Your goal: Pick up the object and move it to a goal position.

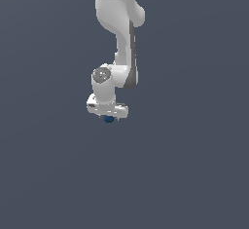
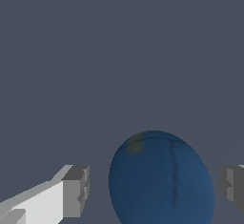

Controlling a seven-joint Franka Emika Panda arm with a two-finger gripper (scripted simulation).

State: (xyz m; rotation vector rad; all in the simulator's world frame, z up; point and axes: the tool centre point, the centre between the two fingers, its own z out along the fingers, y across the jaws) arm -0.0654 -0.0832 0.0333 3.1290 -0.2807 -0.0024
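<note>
Pincer (image 2: 152,187) around round ball (image 2: 161,180)

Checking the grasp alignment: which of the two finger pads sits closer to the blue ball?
Neither touches the ball. The pad on the long white finger has the wider gap; the other pad stands closer.

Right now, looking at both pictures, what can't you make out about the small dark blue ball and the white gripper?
- Exterior view: the small dark blue ball is tiny and half hidden under the white gripper; contact unreadable.
- Wrist view: the ball's lower part is cut off by the frame edge, one finger shows, the other is cropped.
- Goal position: visible nowhere.
</note>
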